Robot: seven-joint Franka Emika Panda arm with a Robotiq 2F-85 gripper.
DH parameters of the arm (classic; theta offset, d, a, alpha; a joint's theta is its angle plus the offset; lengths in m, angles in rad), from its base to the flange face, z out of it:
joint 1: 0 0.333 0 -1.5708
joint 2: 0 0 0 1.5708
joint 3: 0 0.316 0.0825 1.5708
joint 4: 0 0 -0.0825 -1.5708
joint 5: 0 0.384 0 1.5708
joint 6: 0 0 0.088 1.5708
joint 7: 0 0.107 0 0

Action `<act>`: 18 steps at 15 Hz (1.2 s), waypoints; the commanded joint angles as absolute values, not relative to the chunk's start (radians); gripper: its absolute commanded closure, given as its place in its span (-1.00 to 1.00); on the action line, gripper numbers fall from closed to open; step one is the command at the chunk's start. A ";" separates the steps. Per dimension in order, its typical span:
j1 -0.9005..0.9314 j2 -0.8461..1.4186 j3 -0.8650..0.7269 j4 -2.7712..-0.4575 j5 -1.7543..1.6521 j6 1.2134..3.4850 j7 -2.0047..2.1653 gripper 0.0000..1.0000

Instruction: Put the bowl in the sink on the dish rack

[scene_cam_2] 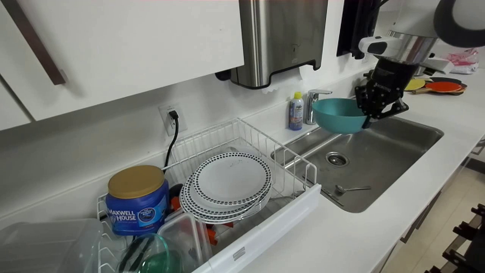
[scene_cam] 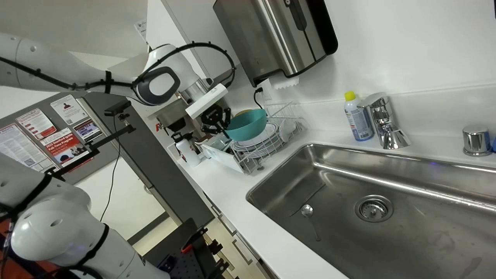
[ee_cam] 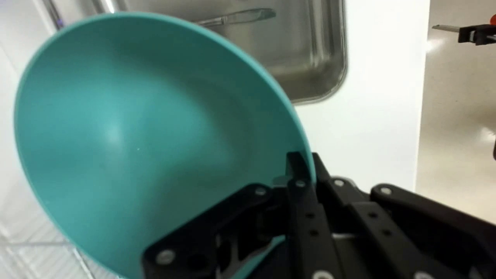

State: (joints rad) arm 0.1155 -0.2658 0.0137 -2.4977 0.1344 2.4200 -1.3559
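The teal bowl (scene_cam: 248,126) is held in the air in both exterior views (scene_cam_2: 339,115) and fills much of the wrist view (ee_cam: 128,128). My gripper (ee_cam: 306,166) is shut on its rim, one finger inside and one outside; the gripper also shows in both exterior views (scene_cam: 224,130) (scene_cam_2: 367,121). The steel sink (scene_cam: 341,240) shows past the bowl's edge in the wrist view (ee_cam: 314,77). The white wire dish rack (scene_cam_2: 265,231) stands on the counter beside the sink. Its wires show at the lower left of the wrist view (ee_cam: 38,244); the bowl hides more of it.
Stacked plates (scene_cam_2: 231,178) lie in the rack, with a blue coffee tub (scene_cam_2: 138,204) and clear containers (scene_cam_2: 182,242) beside them. A paper towel dispenser (scene_cam: 275,35) hangs above. A spray can (scene_cam: 358,116) and faucet (scene_cam: 381,120) stand behind the sink. A spoon (scene_cam: 307,211) lies in it.
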 commanded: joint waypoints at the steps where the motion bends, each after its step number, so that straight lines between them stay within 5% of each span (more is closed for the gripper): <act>1: 0.206 -0.337 -0.015 -2.525 0.220 2.440 -1.526 0.98; 10: 0.406 -0.275 -0.020 -2.473 0.608 2.572 -1.969 0.98; 18: 0.381 -0.248 0.011 -2.458 0.639 2.540 -1.961 0.98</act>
State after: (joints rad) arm 0.4016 -0.2622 -0.0107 -2.4704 0.6038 2.5428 -1.9395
